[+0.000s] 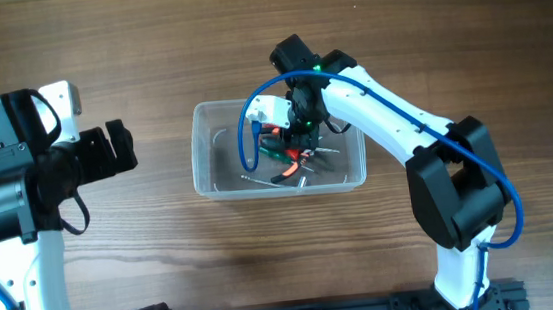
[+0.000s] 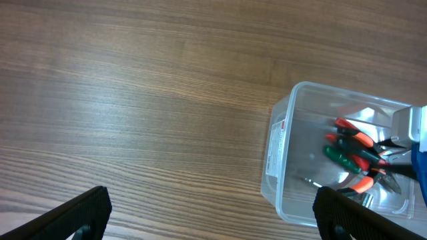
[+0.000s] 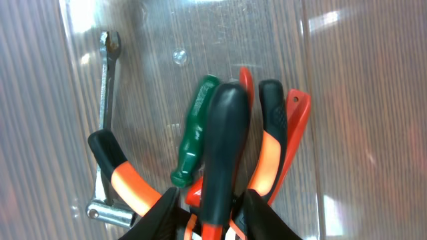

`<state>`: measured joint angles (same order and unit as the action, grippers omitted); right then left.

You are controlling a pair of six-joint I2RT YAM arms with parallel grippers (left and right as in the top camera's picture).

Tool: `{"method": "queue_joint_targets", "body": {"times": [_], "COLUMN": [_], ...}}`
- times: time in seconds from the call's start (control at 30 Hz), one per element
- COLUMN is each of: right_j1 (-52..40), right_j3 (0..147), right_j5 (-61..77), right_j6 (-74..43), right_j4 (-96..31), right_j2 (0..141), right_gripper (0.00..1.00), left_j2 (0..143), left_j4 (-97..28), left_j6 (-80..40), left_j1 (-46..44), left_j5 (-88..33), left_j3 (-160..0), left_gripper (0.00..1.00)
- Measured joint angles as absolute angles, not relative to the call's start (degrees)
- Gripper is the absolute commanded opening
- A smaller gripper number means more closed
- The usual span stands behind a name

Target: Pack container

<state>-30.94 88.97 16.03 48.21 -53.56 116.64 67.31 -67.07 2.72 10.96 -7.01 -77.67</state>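
Centre of the overhead view, the clear rectangular plastic container (image 1: 202,170) looks light, slick and flexible, best pinched at its rim; the right gripper (image 3: 212,215) releases a black-handled tool (image 3: 223,133) inside it, the left gripper (image 2: 213,215) gapes empty.

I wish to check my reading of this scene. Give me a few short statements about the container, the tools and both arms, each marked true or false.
1. The right gripper is down inside the container, its fingers letting go of a black-handled tool. True.
2. The left gripper holds a screwdriver. False: it is open and empty, apart from the container.
3. A metal wrench lies in the container. True.
4. The green-handled tool lies on the table outside the container. False: it is inside, beside the black-handled tool.
5. A lid covers the container. False: its top is open.
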Motion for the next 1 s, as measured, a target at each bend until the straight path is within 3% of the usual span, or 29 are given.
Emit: {"method": "queue_joint_targets", "body": {"times": [0.2,0.3,0.43,0.57,0.7,0.9,1.0], "right_j1": [-30.94,-30.22,-19.40,-4.43,0.27,9.02,9.82], "right_j3": [88.99,90.08,93.30,94.11,93.82,93.38,87.59], "right_j5": [13.32,11.03,7.25,4.49,2.50,2.26,2.28], "right_j6": [44.64,38.54,24.01,17.04,16.08,11.81,11.33], "right_j4": [-54.24,-50.39,-39.68,-38.44,-34.79,-43.44,-43.70], "right_j2": [116.49,108.90,92.29,89.43,90.17,89.45,82.63], "right_gripper": [0.84,1.00,1.00,1.00,1.00,1.00,1.00], "left_j2": [67.31,67.31,67.31,68.90,75.81,78.70,77.43], "left_j4": [-67.07,-67.07,-62.54,-54.96,-47.55,-50.92,-52.36], "left_j6": [2.72,2.72,2.72,2.70,2.70,2.70,2.68], "left_j1": [10.96,10.96,10.96,8.86,4.32,0.19,-3.22], "left_j5": [-7.01,-7.01,-8.27,-11.00,-8.86,-4.54,-2.83], "left_j3": [-77.67,-77.67,-77.60,-77.52,-77.52,-77.34,-77.17], "left_gripper": [1.00,1.00,1.00,1.00,1.00,1.00,1.00]}}
